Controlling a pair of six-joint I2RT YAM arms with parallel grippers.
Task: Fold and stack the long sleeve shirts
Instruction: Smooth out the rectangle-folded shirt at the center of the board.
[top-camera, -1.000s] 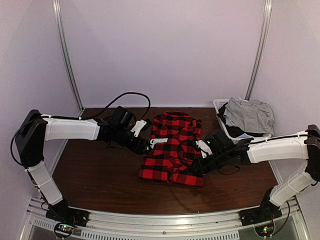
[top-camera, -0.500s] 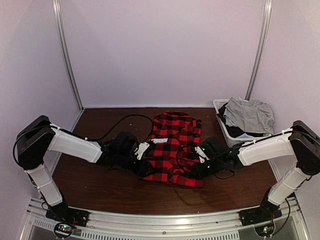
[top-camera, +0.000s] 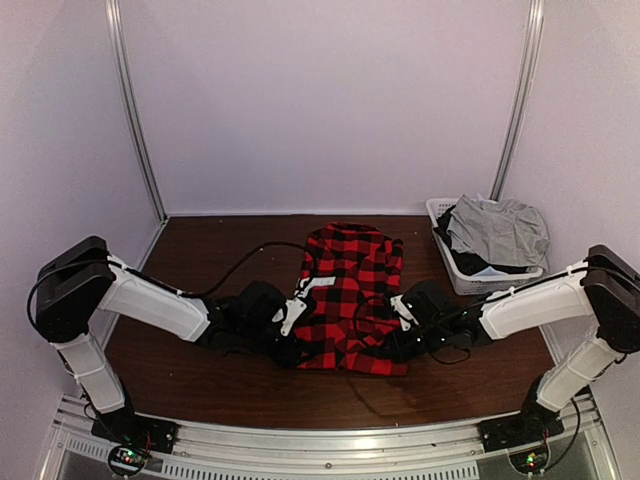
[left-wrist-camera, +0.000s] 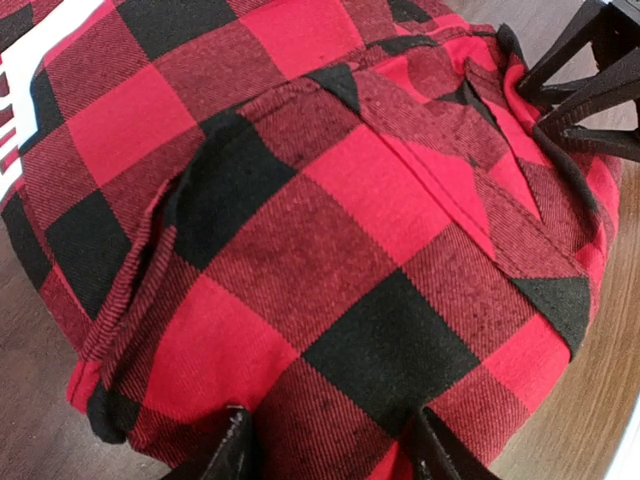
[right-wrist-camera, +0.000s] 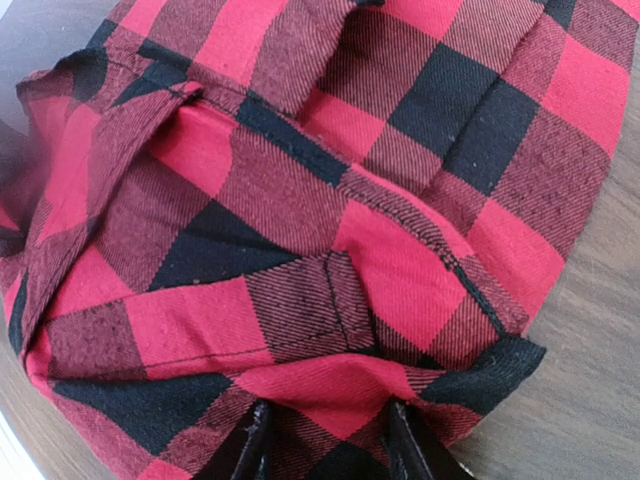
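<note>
The red-and-black checked flannel shirt (top-camera: 350, 290) lies partly folded in the middle of the brown table (top-camera: 200, 385). My left gripper (top-camera: 289, 345) sits low at its near left corner. In the left wrist view the shirt (left-wrist-camera: 300, 200) fills the frame and my left gripper (left-wrist-camera: 330, 448) is open, with the hem between its fingers. My right gripper (top-camera: 398, 345) sits at the near right corner. In the right wrist view it (right-wrist-camera: 328, 442) is open, with a puckered fold of the shirt (right-wrist-camera: 300, 230) between its fingers. The right gripper's black fingers (left-wrist-camera: 580, 90) show in the left wrist view.
A white mesh basket (top-camera: 445, 255) stands at the back right with a grey garment (top-camera: 497, 232) heaped on top. A black cable (top-camera: 240, 265) trails over the table behind the left arm. A white label (top-camera: 320, 283) lies on the shirt's left side.
My left gripper has moved from the shirt's left side down to its near left corner. My right gripper has dropped lower at the near right corner. The shirt's near edge has bunched slightly.
</note>
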